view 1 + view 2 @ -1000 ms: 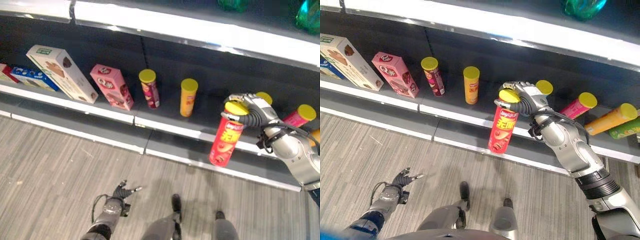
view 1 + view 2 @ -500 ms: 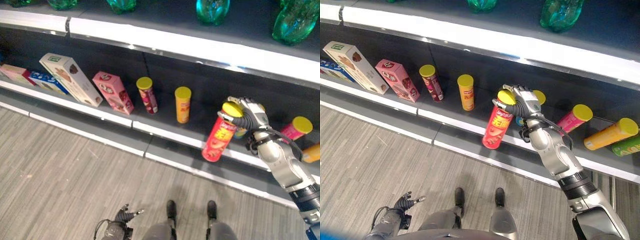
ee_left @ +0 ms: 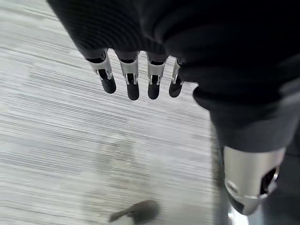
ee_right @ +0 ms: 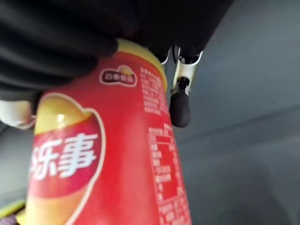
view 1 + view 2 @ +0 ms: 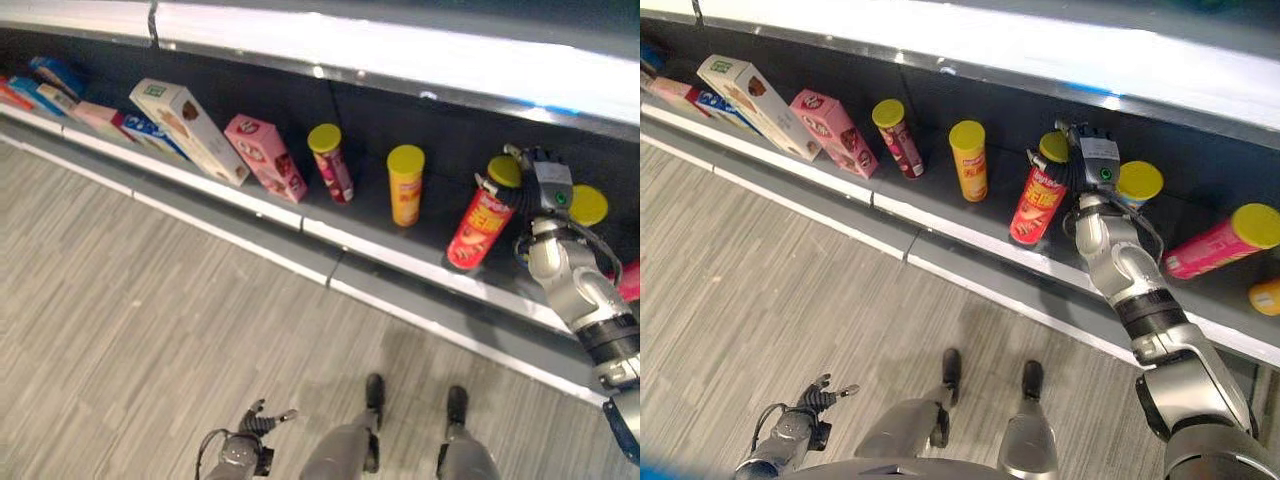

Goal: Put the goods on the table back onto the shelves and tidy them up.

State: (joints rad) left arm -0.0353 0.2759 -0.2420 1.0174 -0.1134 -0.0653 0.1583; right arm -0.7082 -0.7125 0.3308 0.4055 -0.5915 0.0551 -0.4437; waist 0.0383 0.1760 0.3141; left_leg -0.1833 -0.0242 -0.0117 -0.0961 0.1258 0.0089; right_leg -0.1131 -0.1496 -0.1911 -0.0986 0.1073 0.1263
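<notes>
Right eye view: right hand [image 5: 1092, 160] is wrapped round one red can [image 5: 1038, 204] on the shelf [image 5: 940, 215], beside two upright yellow-lidded cans; left hand [image 3: 136, 75] hangs slack.

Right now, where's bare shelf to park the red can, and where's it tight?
The right hand holds the red can tilted over the shelf. Bare patches: between the yellow can and the red can, and between the maroon can and the yellow can. Tight: the yellow-lidded can just behind the hand.

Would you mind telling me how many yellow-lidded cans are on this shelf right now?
6: maroon can, yellow can, red can in the right hand, one behind the hand, pink can standing upright, orange one at the edge. More may be hidden.
</notes>
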